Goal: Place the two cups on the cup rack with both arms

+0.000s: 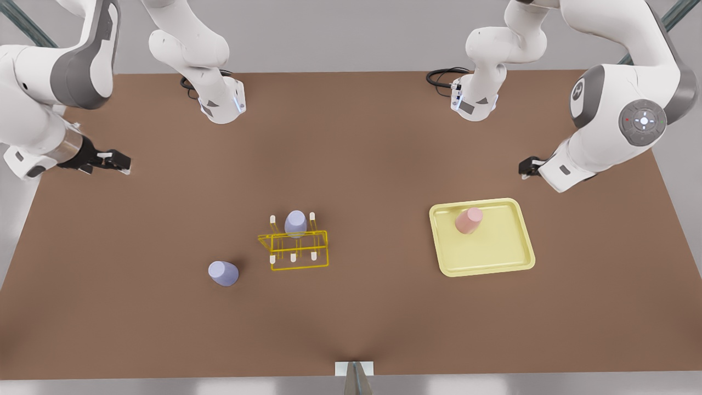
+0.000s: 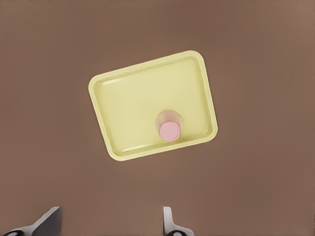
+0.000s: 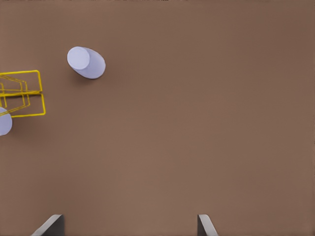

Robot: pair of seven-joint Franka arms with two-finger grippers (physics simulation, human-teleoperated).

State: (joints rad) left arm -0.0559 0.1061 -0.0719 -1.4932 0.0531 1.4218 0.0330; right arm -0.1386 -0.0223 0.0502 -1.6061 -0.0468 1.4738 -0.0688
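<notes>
The left end effector (image 1: pixel 527 166) hangs over the tabletop (image 1: pixel 384 164) at the front view's right, fingers spread wide and holding nothing; its wrist view looks down on the pale-yellow tray (image 2: pixel 123 98) with the pink cup (image 2: pixel 169 129) standing on it. In the front view that pink cup (image 1: pixel 468 220) sits in the tray's (image 1: pixel 493 258) far left part, well apart from the end effector. Over at the front view's left, the right end effector (image 1: pixel 112 161) hovers too, fingers parted and empty. Its wrist view catches a lavender cup (image 3: pixel 85 62) standing mouth-down on the tabletop, just beside the yellow wire cup rack (image 3: pixel 22 93). In the front view that cup (image 1: pixel 223 272) stands near the rack's (image 1: pixel 296 249) left side. A second lavender cup (image 1: pixel 295 223) already sits on the rack's far row, among the white-tipped pegs.
</notes>
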